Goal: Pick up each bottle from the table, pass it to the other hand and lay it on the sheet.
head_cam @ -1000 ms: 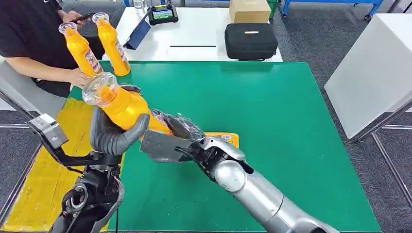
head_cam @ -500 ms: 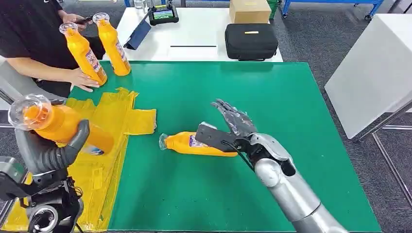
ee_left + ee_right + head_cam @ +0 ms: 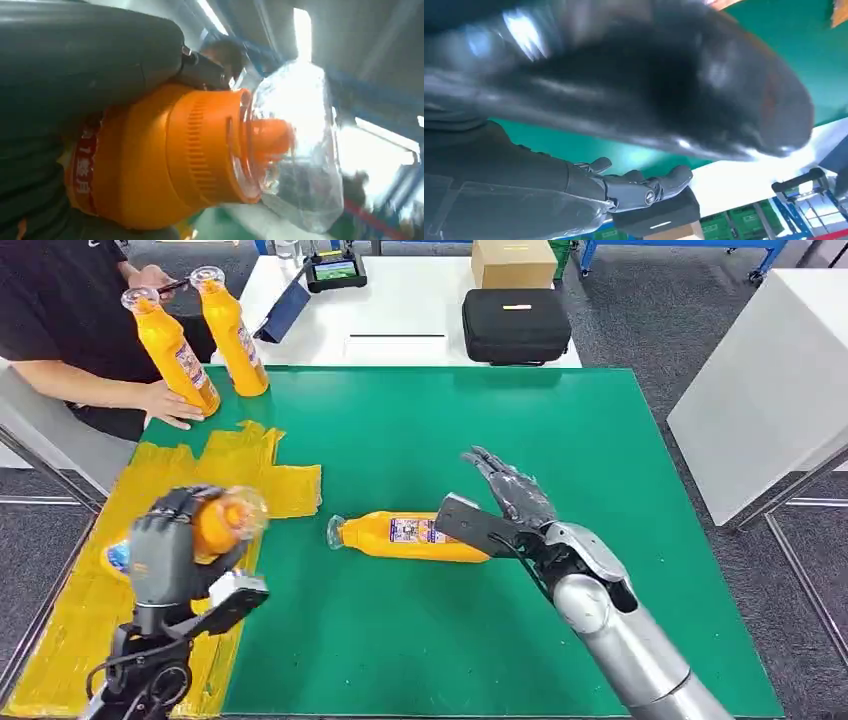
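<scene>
Orange bottle is gripped in the left hand over the yellow sheet, at about 8 o'clock on the green table. Fingers wrap the body near the shoulder; the clear cap points toward the table centre. Left wrist view confirms the hold: the bottle fills the palm and the ribbed orange neck sticks out past the thumb. Judgement: the bottle is held near horizontal because it is to be laid down on the sheet, not stood up (head view is blurred here, so exact tilt cannot be told).

Second orange bottle lies on its side near table centre, cap toward 9 o'clock, label up. It is just off the sheet's edge, on bare green. The right hand hovers high beside its base at 3 o'clock, fingers spread and empty; whether the thumb touches the bottle cannot be told. Judgement: the hand is placed for the next pick, since this bottle goes right hand first, then across.

Two more orange bottles stand at 11 o'clock, one steadied by a person's hand. Beyond, at 12 o'clock, a black case and cardboard box rest on a white table.
</scene>
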`<state>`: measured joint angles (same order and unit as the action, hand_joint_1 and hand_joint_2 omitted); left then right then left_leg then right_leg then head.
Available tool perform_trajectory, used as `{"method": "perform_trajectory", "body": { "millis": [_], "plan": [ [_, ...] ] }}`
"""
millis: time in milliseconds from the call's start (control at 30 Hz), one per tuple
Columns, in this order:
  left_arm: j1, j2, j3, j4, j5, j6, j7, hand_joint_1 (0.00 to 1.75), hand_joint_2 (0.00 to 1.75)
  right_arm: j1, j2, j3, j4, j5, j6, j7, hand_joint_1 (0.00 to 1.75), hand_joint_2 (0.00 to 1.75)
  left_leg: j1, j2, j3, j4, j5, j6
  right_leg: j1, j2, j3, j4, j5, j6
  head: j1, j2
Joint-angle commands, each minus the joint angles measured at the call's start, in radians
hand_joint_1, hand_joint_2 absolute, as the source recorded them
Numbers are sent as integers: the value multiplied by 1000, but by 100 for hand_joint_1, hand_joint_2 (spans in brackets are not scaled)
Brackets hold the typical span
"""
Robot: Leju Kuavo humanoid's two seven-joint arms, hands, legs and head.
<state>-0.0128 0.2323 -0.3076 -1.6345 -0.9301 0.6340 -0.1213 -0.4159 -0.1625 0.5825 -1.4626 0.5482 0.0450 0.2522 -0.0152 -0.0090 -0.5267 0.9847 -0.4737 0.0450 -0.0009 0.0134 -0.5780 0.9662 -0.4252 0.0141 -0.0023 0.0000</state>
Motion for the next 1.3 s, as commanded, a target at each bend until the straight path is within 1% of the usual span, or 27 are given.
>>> {"method": "perform_trajectory", "body": {
  "millis": [33, 67, 100, 167, 200, 233, 267, 300, 333, 367, 433, 533, 567, 667, 733, 833, 867, 933, 1067, 1167, 1200, 1267, 1300],
  "plan": [
    [-84, 82, -213, 250, -45, -60, 43, 175, 175, -22, -47, 32, 2, -23, 2, 9, 0, 0, 0, -1, 3, -1, -1, -3, 0, -3, 4, -1, -1, 0, 0, 0],
    [-93, 83, -237, 285, -37, -68, 44, 175, 175, -23, -50, 33, 2, -30, 3, 13, 0, 0, 0, -2, 4, -2, -1, -4, 0, -4, 5, -1, -2, 0, 0, 0],
    [-100, 84, -256, 314, -36, -70, 45, 175, 175, -23, -51, 32, 1, -34, 4, 15, 0, 0, 0, -2, 3, -2, 0, -2, 0, -3, 3, -1, -1, 0, 0, 0],
    [-122, 96, -306, 364, -23, -85, 42, 175, 175, -20, -55, 32, -2, -42, 5, 17, 0, 0, 0, -3, 7, -3, 0, -4, 0, -5, 7, -2, -2, 0, 0, 0],
    [-124, 97, -310, 369, -22, -85, 42, 175, 175, -20, -55, 31, -3, -43, 5, 18, 0, 0, 0, -3, 4, -2, 0, -3, 0, -4, 5, -1, -1, 0, 0, 0],
    [-139, 105, -339, 395, -4, -113, 48, 175, 175, -12, -56, 27, -4, -46, 6, 22, 0, 0, 0, -2, 5, -2, 0, -4, 0, -3, 5, -1, -1, 0, 0, 0],
    [-139, 105, -339, 395, -4, -113, 48, 175, 175, -12, -56, 27, -4, -46, 6, 22, 0, 0, 0, -2, 4, -1, 0, -3, 0, -3, 4, -1, -1, 0, 0, 0],
    [-149, 107, -350, 407, 14, -152, 68, 173, 175, -6, -55, 25, -1, -46, 8, 25, 0, 0, 1, -2, 4, -1, 0, -4, 1, -4, 5, -1, -1, 0, 0, 0],
    [-154, 107, -353, 411, 31, -184, 79, 0, 175, -4, -55, 25, 0, -43, 12, 29, 0, 0, 0, -2, 3, -1, 0, -3, 0, -4, 4, -1, -1, 0, 0, 0],
    [-161, 107, -357, 413, 29, -211, 111, 0, 0, -1, -54, 22, 0, -40, 15, 33, 0, 0, 1, -3, 4, -1, 0, -4, 1, -4, 5, -1, -1, 0, 0, 0],
    [-167, 107, -359, 407, 27, -219, 117, 0, 0, 2, -52, 21, 0, -40, 16, 33, 0, 0, 1, -2, 2, -1, 0, -3, 1, -3, 3, -1, -1, 0, 0, 0],
    [-179, 119, -372, 401, 30, -235, 109, 0, 0, 3, -50, 15, 5, -25, 32, 41, 0, 0, 2, -1, 5, 0, -2, -5, 2, -3, 6, -1, -2, 0, 0, 0],
    [-185, 126, -379, 403, 18, -225, 97, 0, 0, 1, -48, 13, 9, -23, 35, 42, 0, 0, 1, -1, 2, 0, -1, -3, 1, -2, 2, 0, -1, 0, 0, 0],
    [-197, 148, -395, 405, -27, -197, 69, 0, 0, -9, -46, 15, 28, -22, 48, 38, 0, 0, 1, -1, 3, 0, -1, -4, 1, -2, 4, -1, -1, 0, 0, 0],
    [-198, 150, -396, 404, -28, -196, 65, 0, 0, -12, -46, 17, 33, -22, 50, 37, 0, 0, 1, 0, 2, 0, -1, -3, 1, -1, 2, 0, -1, 0, 0, 0],
    [-208, 166, -416, 403, -45, -190, 21, 0, 0, -28, -50, 30, 60, -25, 60, 30, 0, 0, 0, 0, 1, 0, 0, -2, 0, -1, 1, 0, 0, 0, 0, 0],
    [-217, 172, -424, 408, -41, -202, 6, 0, 0, -32, -48, 33, 68, -26, 61, 29, 0, 0, 1, 0, 3, 0, -1, -4, 1, -1, 4, 0, -1, 0, 0, 0],
    [-221, 175, -428, 407, -39, -202, -2, 0, 0, -34, -47, 34, 71, -26, 61, 28, 0, 0, 0, -1, 1, 0, 0, -2, 0, -1, 1, 0, 0, 0, 0, 0],
    [-222, 176, -430, 405, -38, -204, -7, 0, 0, -34, -46, 35, 71, -26, 60, 29, 0, 0, 1, 0, 3, 0, -1, -4, 1, -1, 3, 0, -1, 0, 0, 0],
    [-244, 195, -455, 397, -25, -229, -50, 0, 0, -24, -39, 33, 73, -13, 72, 30, 0, 0, 1, 0, 2, 0, -1, -3, 1, -1, 2, 0, -1, 0, 0, 0],
    [-252, 202, -459, 385, -6, -230, -67, 0, 0, -18, -33, 25, 76, 6, 80, 32, 0, 175, 1, 0, 2, 0, -1, -4, 1, -1, 3, 0, -1, 0, 0, 0],
    [-256, 198, -443, 359, 62, -218, -99, 0, 0, -4, -31, 11, 79, 34, 91, 36, 0, 175, 1, -1, 1, 0, 0, -2, 1, -1, 1, 0, 0, 0, 0, 0],
    [-256, 183, -414, 327, 170, -217, -132, 0, 0, 10, -33, -3, 78, 49, 93, 42, 0, 175, 1, 0, 2, 0, -1, -4, 1, -1, 3, 0, -1, 0, 0, 0]
  ]
}}
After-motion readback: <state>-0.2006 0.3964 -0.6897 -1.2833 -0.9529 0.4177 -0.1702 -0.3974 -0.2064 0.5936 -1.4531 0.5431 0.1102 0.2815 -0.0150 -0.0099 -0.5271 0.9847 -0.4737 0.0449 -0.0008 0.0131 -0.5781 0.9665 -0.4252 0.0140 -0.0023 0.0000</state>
